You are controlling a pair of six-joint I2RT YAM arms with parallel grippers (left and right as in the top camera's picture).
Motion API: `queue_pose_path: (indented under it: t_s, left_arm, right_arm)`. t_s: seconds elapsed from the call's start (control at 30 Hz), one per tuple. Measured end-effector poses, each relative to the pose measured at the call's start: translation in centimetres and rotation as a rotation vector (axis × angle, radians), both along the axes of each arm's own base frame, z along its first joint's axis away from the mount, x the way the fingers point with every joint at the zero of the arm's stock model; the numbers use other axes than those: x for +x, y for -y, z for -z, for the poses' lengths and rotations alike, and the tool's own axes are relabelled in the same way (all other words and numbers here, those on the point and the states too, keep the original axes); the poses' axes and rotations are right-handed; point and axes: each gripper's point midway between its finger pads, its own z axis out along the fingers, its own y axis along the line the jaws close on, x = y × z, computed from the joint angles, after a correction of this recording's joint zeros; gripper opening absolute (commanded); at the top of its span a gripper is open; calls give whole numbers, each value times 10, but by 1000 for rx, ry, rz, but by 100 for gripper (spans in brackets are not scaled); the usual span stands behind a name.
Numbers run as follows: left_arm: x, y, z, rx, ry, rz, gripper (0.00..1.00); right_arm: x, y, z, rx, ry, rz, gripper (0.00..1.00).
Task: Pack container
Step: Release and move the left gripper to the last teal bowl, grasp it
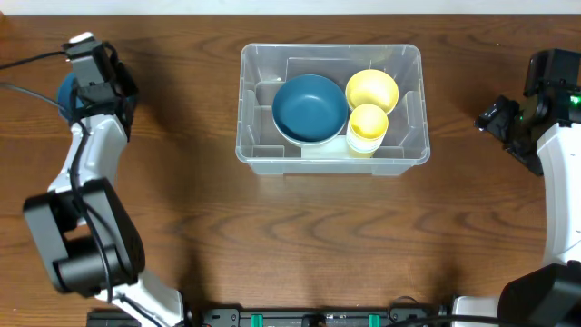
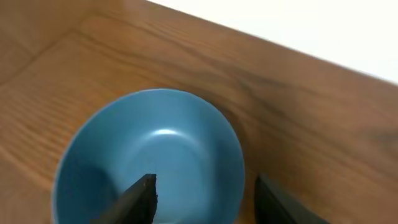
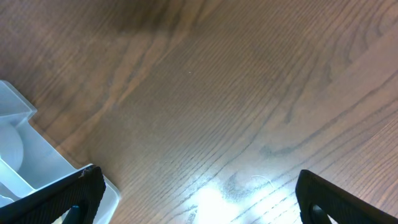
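Your left gripper (image 2: 205, 182) is spread open, both fingers still above a small blue bowl (image 2: 155, 143), at the table's (image 2: 298, 112) left side. Your right gripper (image 3: 199, 174) gapes wide over bare wood. The container (image 1: 257, 150) sits mid-table, holding a bigger blue bowl (image 1: 309, 107), a yellow bowl (image 1: 371, 91) and a yellow cup (image 1: 368, 125).

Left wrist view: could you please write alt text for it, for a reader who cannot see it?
An empty blue bowl sits on the wooden table, seen from close above. The left gripper is open, its two dark fingers at the bottom edge still above the bowl's rim, one over the inside and one outside.
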Motion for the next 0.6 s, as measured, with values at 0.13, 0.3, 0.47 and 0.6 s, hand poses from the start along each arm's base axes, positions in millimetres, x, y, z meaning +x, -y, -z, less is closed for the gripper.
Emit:
queue_pose_path:
  t_s: [0.13,0.3,0.47,0.6]
  left_arm:
    - [7,0,21,44,-46,55,80]
    - [8,1,40,66,-97,90,81]
    - [7,1,59,74,-143,108,78]
    - [4,3,83,58,-193,113,49]
  right_arm:
    - [0,0,0,0,0,0,99]
    - [0,0,0,0,0,0,99]
    - [0,0,0,0,0,0,99]
    - [0,0,0,0,0,0,99]
